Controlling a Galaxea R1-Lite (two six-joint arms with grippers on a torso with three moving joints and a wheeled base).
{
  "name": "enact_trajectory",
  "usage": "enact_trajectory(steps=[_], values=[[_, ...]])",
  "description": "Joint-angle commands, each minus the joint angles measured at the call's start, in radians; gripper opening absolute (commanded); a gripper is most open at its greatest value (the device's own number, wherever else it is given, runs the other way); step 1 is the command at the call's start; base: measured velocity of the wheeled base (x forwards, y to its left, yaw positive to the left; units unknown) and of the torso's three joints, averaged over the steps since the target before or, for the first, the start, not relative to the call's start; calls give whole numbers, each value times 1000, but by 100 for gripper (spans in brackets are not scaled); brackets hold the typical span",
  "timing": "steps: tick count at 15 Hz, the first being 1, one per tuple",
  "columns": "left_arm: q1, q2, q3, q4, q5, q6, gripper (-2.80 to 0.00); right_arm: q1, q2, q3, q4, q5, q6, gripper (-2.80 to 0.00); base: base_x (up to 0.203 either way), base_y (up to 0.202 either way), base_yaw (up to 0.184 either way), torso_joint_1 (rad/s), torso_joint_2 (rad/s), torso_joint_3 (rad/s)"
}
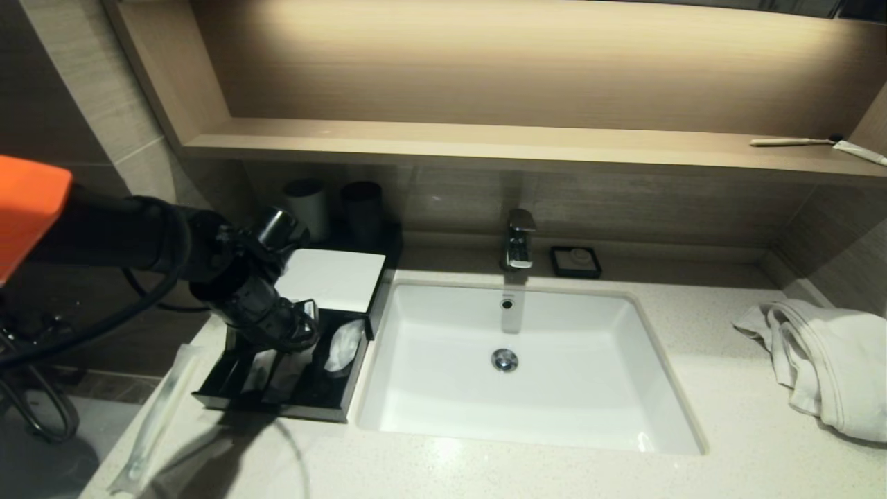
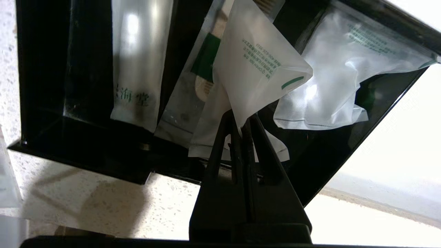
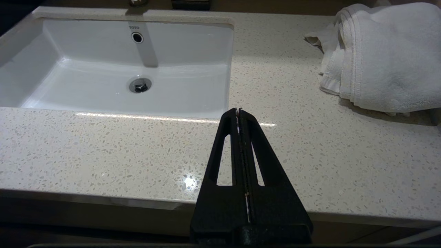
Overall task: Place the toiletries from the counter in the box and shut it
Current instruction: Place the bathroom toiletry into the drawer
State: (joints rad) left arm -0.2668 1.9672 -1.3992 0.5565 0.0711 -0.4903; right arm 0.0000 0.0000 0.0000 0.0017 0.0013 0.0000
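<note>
The sink (image 3: 193,44) carries the brand "TOTO" in small dark letters on its back wall, just above the round overflow hole (image 3: 137,37), seen in the right wrist view. In the left wrist view, a silvery tube packet (image 2: 137,65) lying in the open drawer of the box (image 2: 44,86) shows two dark Chinese characters, 海堂, near its lower end. The sachet (image 2: 258,69) pinched between the closed fingers of the left gripper (image 2: 241,125) bears lines of tiny green print, too small to read, and a short green bar
</note>
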Motion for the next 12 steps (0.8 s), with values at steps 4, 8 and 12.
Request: enact_trajectory(steps=[4, 8, 12], values=[[-1, 65, -79, 33, 1, 40, -280, 0, 0, 0, 0, 0, 0, -280, 0, 0, 0, 0, 0, 0], [-3, 114, -143, 52, 1, 51, -280, 0, 0, 0, 0, 1, 0, -280, 0, 0, 0, 0, 0, 0], [-14, 151, -196, 57, 1, 60, -280, 0, 0, 0, 0, 0, 0, -280, 0, 0, 0, 0, 0, 0]])
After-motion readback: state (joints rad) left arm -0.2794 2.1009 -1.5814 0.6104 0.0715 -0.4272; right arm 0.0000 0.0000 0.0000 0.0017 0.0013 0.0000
